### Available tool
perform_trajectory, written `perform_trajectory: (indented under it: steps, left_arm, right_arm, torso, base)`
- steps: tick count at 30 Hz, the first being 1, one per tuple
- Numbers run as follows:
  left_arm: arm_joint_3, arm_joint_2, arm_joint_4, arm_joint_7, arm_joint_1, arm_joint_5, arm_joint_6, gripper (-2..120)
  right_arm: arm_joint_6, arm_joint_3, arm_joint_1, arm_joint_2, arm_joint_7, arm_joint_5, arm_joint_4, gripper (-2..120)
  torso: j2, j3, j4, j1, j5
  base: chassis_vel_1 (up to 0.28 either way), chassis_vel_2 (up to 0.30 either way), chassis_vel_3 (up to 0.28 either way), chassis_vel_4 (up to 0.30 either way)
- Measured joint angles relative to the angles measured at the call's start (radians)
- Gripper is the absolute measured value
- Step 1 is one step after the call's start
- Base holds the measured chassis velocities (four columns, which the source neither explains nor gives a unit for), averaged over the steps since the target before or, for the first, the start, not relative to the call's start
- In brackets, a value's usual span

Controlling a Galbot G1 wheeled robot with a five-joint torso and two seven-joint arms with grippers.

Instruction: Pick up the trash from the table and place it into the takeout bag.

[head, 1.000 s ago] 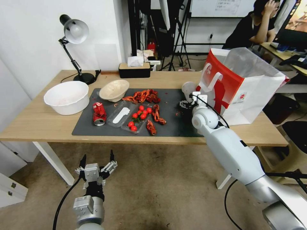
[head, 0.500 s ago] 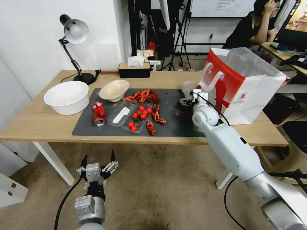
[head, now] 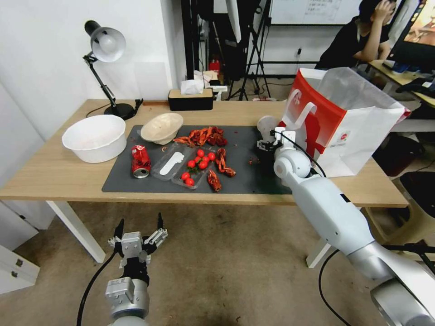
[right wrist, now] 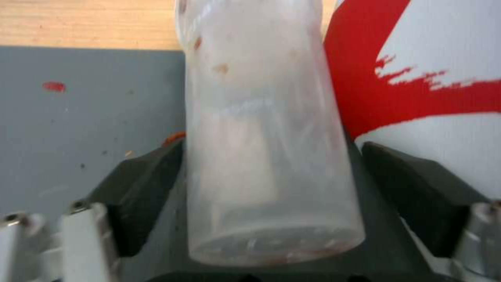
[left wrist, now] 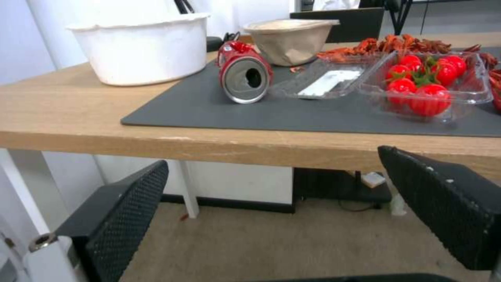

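Fingers (right wrist: 151, 184) of right gripper (right wrist: 271, 188) flank clear plastic cup (right wrist: 266, 129).

A silver desk lamp (head: 105, 43) on a black jointed arm stands at the ten o'clock corner of the scene, beside a large white tub (head: 94, 137) at nine o'clock. At twelve o'clock sits a black tissue box (head: 190, 99) with a wooden lid, a white tissue poking out. Near the centre, a clear clamshell tray (head: 179, 166) lies open, one half holding red cherry tomatoes (head: 198, 164), the other a white label. Red scraps, possibly crayfish shells (head: 205, 136), are heaped just above at one o'clock, with more strewn at four o'clock. Black tripod legs (head: 254, 50) stand behind.
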Motion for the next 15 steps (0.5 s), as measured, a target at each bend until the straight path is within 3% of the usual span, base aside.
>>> perform_trajectory:
  steps: [9, 15]
  left_arm:
    - [0.003, -0.001, 0.002, 0.000, -0.002, 0.001, 0.000, 100]
    - [0.004, 0.000, 0.002, 0.000, -0.002, 0.001, 0.000, 100]
  right_arm:
    - [-0.003, 0.000, -0.006, 0.000, 0.001, 0.003, 0.004, 59]
    - [-0.004, 0.000, -0.007, -0.001, 0.001, 0.004, 0.006, 53]
  torso:
    - [0.000, 0.000, 0.0000, 0.000, 0.0000]
    - [0.000, 0.000, 0.0000, 0.000, 0.0000]
  base:
    - [0.000, 0.000, 0.000, 0.000]
    - [0.000, 0.000, 0.000, 0.000]
